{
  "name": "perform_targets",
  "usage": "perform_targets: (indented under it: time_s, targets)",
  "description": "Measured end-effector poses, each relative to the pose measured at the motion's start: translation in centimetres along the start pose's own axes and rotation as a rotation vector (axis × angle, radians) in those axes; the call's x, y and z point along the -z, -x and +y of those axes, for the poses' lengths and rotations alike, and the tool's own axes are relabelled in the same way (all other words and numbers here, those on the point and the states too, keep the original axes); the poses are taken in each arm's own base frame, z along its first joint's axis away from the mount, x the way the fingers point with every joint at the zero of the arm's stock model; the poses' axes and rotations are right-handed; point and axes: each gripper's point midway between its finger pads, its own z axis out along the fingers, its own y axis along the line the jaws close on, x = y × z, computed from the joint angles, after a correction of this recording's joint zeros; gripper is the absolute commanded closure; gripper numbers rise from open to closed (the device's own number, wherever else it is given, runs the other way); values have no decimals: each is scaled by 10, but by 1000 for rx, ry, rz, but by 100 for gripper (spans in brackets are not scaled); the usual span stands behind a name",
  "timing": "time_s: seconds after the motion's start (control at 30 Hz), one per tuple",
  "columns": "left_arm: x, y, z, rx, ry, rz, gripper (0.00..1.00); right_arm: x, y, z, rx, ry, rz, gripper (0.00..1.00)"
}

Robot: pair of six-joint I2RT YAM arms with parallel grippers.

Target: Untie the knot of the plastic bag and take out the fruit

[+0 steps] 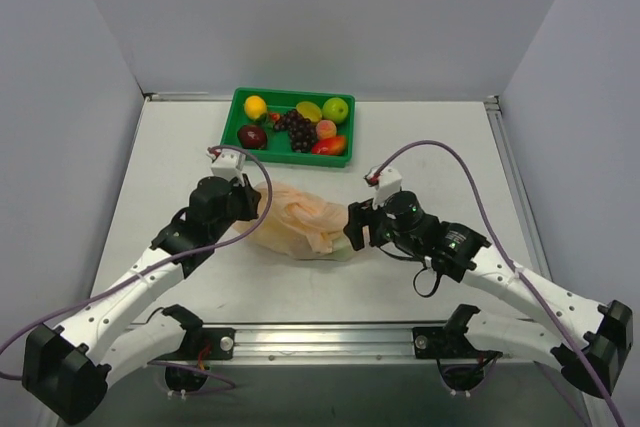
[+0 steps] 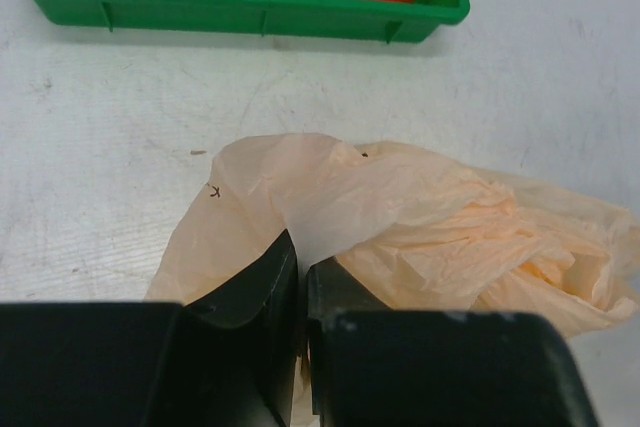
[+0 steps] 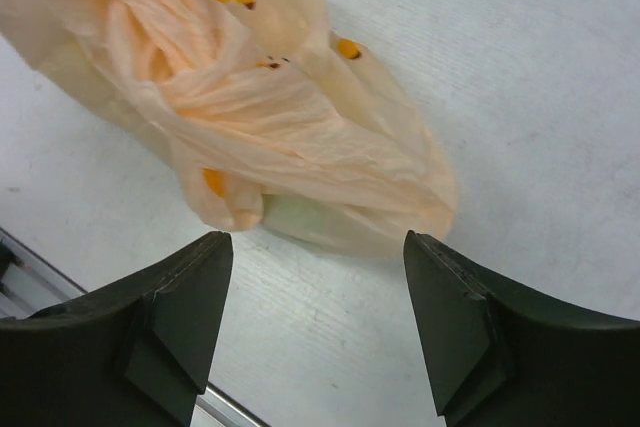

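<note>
What worries me is the thin film. My left gripper (image 2: 303, 255) is clamped on a fold of the plastic bag (image 2: 420, 217), and if it pulls before the knot (image 3: 215, 87) is caught, the plastic could stretch or tear, or the whole bag could drag toward the green tray (image 1: 238, 112). The bag lies mid-table between the arms, with what looks like a pale green fruit (image 3: 300, 222) showing through. The left arm reaches in well above the table. My right gripper (image 3: 318, 237) hangs spread wide just short of the bag, touching nothing.

Bag (image 1: 300, 219) mid-table (image 1: 180, 147), tray (image 1: 285, 159) behind.
Left gripper (image 2: 302, 262) on bag's left end, right gripper (image 3: 318, 247) just off its right end; grapes (image 1: 297, 129) in tray's middle, tray near table's far edge.
</note>
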Motion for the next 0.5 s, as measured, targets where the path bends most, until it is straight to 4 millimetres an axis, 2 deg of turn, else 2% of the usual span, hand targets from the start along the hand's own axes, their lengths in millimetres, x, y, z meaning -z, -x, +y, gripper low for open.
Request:
perform_targets:
  time_s: [0.1,0.2,0.5]
  targets:
    - [4,-18,3,-39,-22,36,85,1,14,26,117,59,15,29]
    - [11,-25,6,-71,-34,49,84,-4,26,51,247,108,33,29]
    - [24,-9,3,-92,-62,-11,85,-42,43,100,563,180,95,30]
